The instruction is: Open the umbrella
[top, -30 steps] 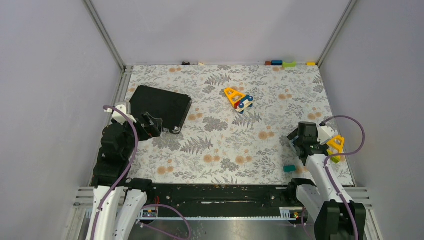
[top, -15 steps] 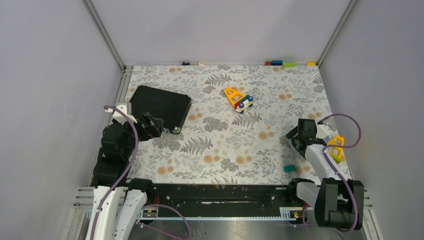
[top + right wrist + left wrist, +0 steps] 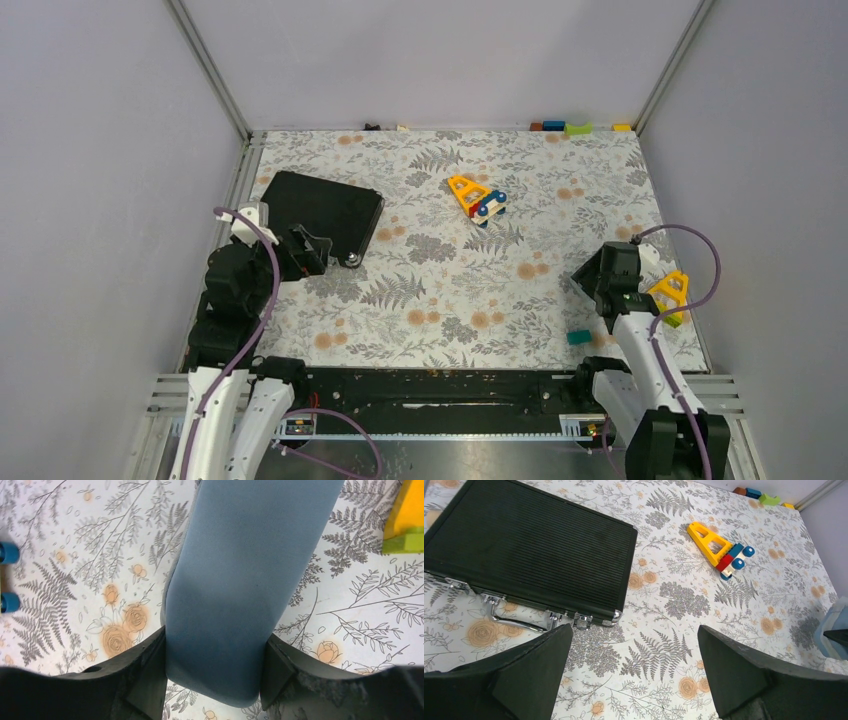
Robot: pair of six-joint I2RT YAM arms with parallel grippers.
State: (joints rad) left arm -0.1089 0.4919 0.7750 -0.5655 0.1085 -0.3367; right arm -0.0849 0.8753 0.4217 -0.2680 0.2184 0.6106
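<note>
Right hand (image 3: 212, 652): clamps firmly on a blue-grey fabric sleeve (image 3: 240, 560), one finger pressed into each side, low over the table (image 3: 75, 555). Left hand (image 3: 634, 680): hangs with fingers wide apart and nothing between them, a black case (image 3: 529, 550) just ahead and to its left, latches and handle facing it. Shows no peach canopy, shaft or knob in any view, so cannot place the umbrella; may sit folded inside the sleeve, judging by its rounded bulk, but cannot confirm. Risks from here, as a judgement: could let the smooth fabric slide out of the right hand under a pull; could crumple or strip the sleeve without freeing anything to open; could knock the yellow and green toy (image 3: 407, 525) lying just ahead and to the right of the right hand on any swing; could shove the case if the left hand drops forward. Compared with half a second ago: keeps the right hand in nearly the same spot but draws that arm's elbow back toward the near corner; moves the left hand only a touch toward the case; leaves case and toy where they lay.
</note>
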